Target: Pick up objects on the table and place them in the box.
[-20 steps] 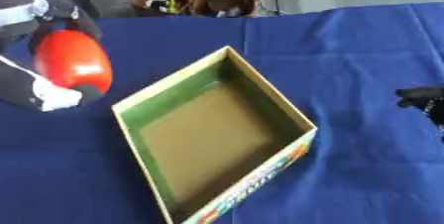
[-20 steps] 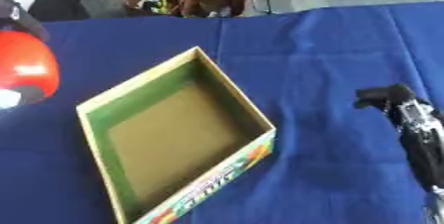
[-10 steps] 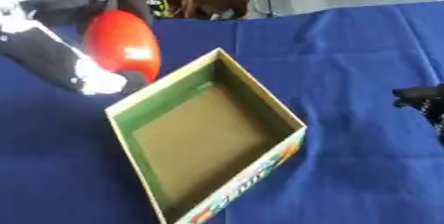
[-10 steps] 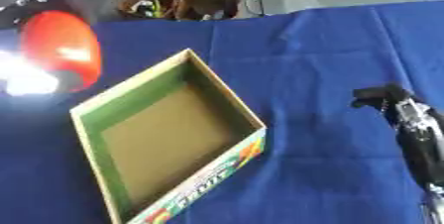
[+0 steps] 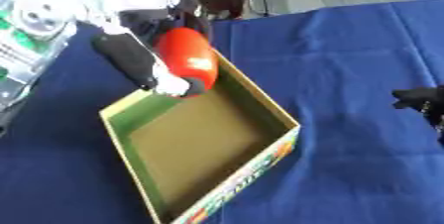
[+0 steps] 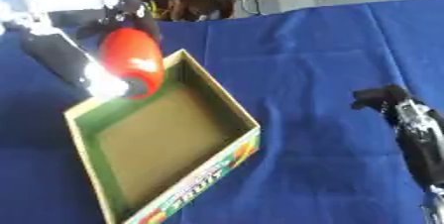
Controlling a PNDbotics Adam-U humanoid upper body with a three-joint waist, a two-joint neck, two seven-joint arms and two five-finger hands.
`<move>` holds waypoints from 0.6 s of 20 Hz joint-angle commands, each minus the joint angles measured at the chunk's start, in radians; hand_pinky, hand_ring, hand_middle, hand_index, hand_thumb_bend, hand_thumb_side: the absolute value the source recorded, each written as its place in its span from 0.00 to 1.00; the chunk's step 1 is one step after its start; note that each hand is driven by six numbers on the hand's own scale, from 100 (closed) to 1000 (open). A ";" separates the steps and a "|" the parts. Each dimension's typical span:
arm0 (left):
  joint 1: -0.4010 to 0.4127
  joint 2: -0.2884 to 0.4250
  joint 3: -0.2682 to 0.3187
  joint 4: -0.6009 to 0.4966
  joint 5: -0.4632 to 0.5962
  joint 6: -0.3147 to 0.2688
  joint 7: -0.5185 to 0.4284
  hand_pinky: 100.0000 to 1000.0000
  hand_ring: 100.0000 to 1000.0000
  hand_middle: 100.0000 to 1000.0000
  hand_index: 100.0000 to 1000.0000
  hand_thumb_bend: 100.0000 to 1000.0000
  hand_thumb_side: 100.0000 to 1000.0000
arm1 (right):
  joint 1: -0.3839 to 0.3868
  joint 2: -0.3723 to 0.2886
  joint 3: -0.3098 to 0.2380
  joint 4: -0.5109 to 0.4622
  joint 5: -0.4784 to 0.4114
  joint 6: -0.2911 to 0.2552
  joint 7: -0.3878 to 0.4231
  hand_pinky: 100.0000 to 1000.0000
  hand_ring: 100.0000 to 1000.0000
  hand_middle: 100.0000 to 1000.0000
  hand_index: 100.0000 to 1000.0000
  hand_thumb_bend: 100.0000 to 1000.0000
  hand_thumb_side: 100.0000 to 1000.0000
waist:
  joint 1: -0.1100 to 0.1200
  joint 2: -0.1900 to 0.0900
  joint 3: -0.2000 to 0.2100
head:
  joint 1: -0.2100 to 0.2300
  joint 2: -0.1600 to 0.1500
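Left hand (image 5: 143, 62) clamping red object (image 5: 187, 59), hovering over box (image 5: 260, 106) far corner for dropping inside. Right hand (image 6: 408, 116) idling at tabletop (image 5: 347, 69) right edge, fingers unclear.

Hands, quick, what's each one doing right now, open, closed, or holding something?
Left hand: closed around the red object, over the far corner of the box.
Right hand: at the right edge, holding nothing; fingers cannot be told.

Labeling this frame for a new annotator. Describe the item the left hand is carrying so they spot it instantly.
Start at the open cardboard box with green inner walls on the blue table. Over its far left corner, the robot's left hand holds a smooth, oval red object with a pale mark. It is the only bright red thing in view.
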 commanded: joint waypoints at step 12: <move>-0.010 -0.100 -0.107 0.241 -0.158 -0.108 0.027 0.11 0.29 0.41 0.57 0.09 0.15 | -0.009 -0.014 0.005 -0.015 -0.002 0.001 0.007 0.90 0.82 0.51 0.67 0.00 1.00 | -0.001 -0.015 -0.007 | 0.005 -0.007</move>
